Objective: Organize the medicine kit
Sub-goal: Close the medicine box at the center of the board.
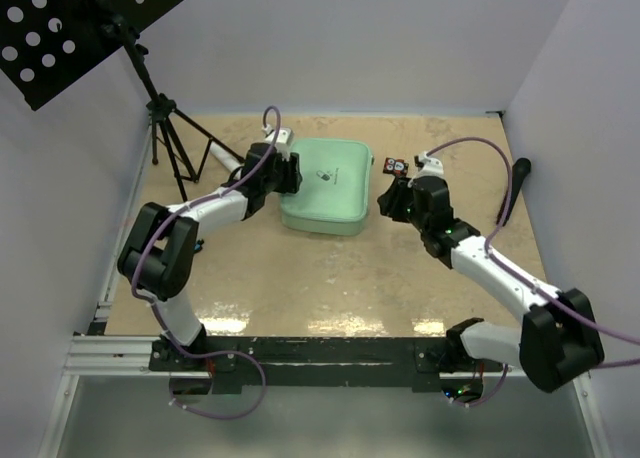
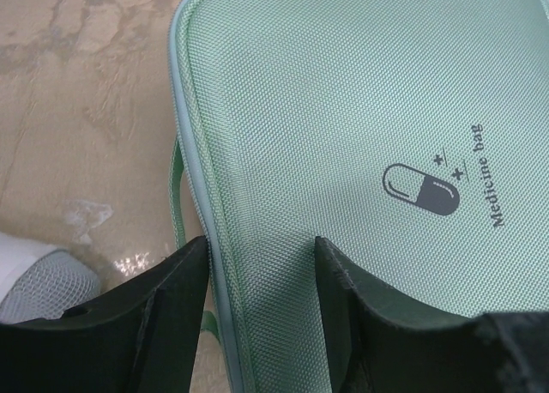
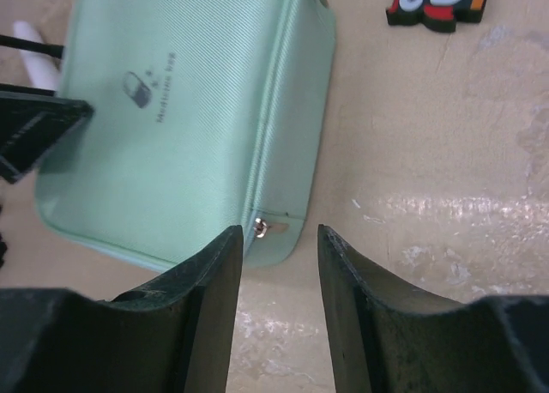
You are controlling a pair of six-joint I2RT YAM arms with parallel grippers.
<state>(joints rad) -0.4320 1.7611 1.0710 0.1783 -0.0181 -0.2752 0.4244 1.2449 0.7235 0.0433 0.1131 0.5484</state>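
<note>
From above, the medicine kit (image 1: 322, 186) lay closed on the desk (image 1: 330, 278), left jaws at its left edge, right jaws just off its right side. The left wrist showed jaws parted astride that edge; whether they pinched it I could not tell. The right wrist showed jaws released, empty, near the kit's zip pull (image 3: 262, 228), which they should probably meet squarely while the left steadied the case.

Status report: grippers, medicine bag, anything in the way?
Left gripper open, straddling left edge of the medicine bag. Right gripper open, short of the zipper pull. Bag closed, flat. Gadget beside it, apart, not blocking.
</note>
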